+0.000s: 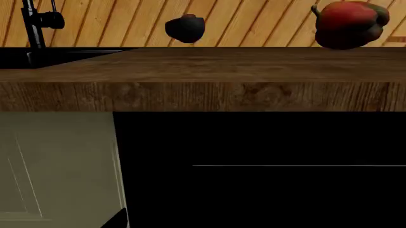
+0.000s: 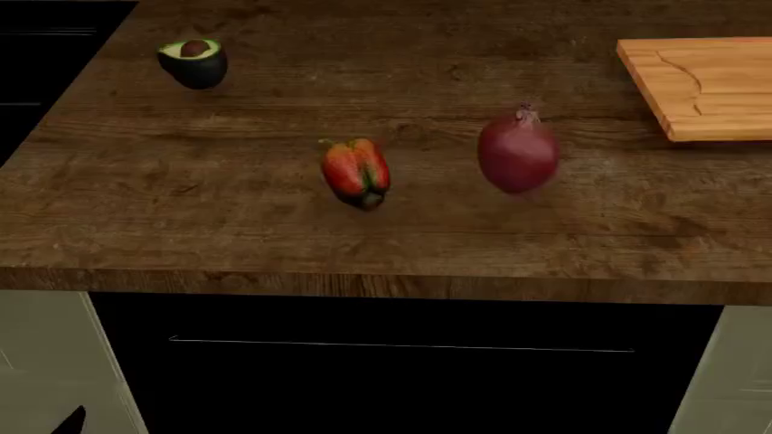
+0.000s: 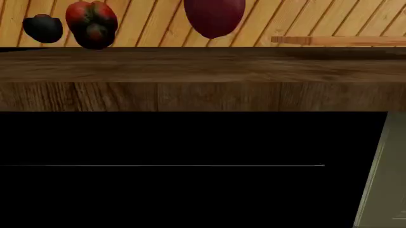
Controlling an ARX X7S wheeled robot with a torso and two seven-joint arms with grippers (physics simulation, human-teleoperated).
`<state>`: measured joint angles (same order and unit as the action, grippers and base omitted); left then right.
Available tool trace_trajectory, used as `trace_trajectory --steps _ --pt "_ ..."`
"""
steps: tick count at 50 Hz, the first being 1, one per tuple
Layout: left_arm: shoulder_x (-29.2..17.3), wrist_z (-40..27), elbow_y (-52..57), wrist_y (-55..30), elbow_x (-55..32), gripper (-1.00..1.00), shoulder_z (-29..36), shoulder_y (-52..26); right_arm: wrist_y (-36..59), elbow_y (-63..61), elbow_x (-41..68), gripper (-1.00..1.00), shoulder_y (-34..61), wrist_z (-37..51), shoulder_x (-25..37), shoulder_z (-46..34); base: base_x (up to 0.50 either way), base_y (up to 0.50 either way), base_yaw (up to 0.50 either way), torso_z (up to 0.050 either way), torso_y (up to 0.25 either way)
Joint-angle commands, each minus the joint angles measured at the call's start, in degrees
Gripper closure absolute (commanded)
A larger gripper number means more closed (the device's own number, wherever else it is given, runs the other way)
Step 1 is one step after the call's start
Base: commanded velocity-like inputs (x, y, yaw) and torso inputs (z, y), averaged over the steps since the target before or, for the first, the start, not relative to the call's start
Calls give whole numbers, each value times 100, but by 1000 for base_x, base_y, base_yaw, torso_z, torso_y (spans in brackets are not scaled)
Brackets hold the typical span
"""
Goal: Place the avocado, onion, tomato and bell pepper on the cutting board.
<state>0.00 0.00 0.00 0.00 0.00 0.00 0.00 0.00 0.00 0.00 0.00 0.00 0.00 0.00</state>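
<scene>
On the dark wood counter, the halved avocado (image 2: 193,61) lies at the far left, pit up. The red bell pepper (image 2: 356,172) sits in the middle, and the big purple-red onion (image 2: 518,152) stands to its right. The light-wood cutting board (image 2: 711,86) lies bare at the far right. The tomato is out of view. Both wrist cameras sit above counter height, facing its front edge. The left wrist view shows the avocado (image 1: 185,28) and bell pepper (image 1: 350,23). The right wrist view shows the onion (image 3: 214,16) and the cutting board (image 3: 336,41). Only a dark sliver of my left gripper (image 2: 72,420) shows. My right gripper is out of view.
The counter's front edge (image 2: 386,285) overhangs a black appliance front (image 2: 399,371) between pale cabinet doors (image 2: 49,362). A black faucet (image 1: 33,23) and a sink (image 1: 44,56) lie at the counter's left end. A slatted wood wall backs the counter.
</scene>
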Motion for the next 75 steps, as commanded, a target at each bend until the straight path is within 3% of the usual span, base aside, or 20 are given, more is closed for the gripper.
trace_trajectory --steps 1,17,21,29,31,32,33,35,36,37,56,64,75 --pt "-57 -64 0 0 -56 -100 64 0 0 0 54 -100 0 72 54 -72 0 0 0 0 0" --pt "-319 -271 111 134 -395 -100 334 93 -40 -74 411 -100 -51 328 292 -329 0 0 0 0 0" --pt "-368 -432 325 81 -279 -100 380 133 323 -183 497 -100 22 414 341 -323 0 0 0 0 0" --pt "-588 -397 1728 -1418 -749 -100 300 -111 2242 -1739 45 -100 361 692 615 -482 0 0 0 0 0" --pt "-707 -584 2517 -2664 -805 -100 209 -636 3679 -2629 177 -100 944 551 732 -452 0 0 0 0 0" --pt "-840 -634 3123 -3523 -1052 -100 59 -1405 4539 -3334 294 -100 1737 373 897 -444 0 0 0 0 0" --pt "-858 -650 3179 -4051 -1073 -100 48 -1479 5234 -3419 305 -100 1802 367 908 -449 0 0 0 0 0" --pt "-896 -665 3280 -4317 -1136 -100 12 -1670 5516 -3512 310 -100 1966 331 970 -507 0 0 0 0 0" --pt "-964 -637 3390 -5176 -1423 -100 -195 -2348 6376 -3872 339 -100 2768 183 1178 -651 0 0 0 0 0" --pt "-965 -637 3426 -5314 -1454 -100 -207 -2375 6620 -3912 346 -100 2821 177 1185 -664 11 0 0 0 0" --pt "-1126 -529 3384 -6310 -1869 -100 -261 -3503 7438 -3588 423 -100 4358 -157 1595 -1049 0 0 0 0 0" --pt "-1047 -562 2685 -6529 -1966 -100 -510 -4337 7565 -3134 560 -100 4946 -433 1743 -1088 0 0 0 0 0" --pt "-1205 -394 1791 -6848 -2010 -100 -234 -5233 7701 -2398 825 -100 5757 -846 1771 -1077 0 0 0 0 0"
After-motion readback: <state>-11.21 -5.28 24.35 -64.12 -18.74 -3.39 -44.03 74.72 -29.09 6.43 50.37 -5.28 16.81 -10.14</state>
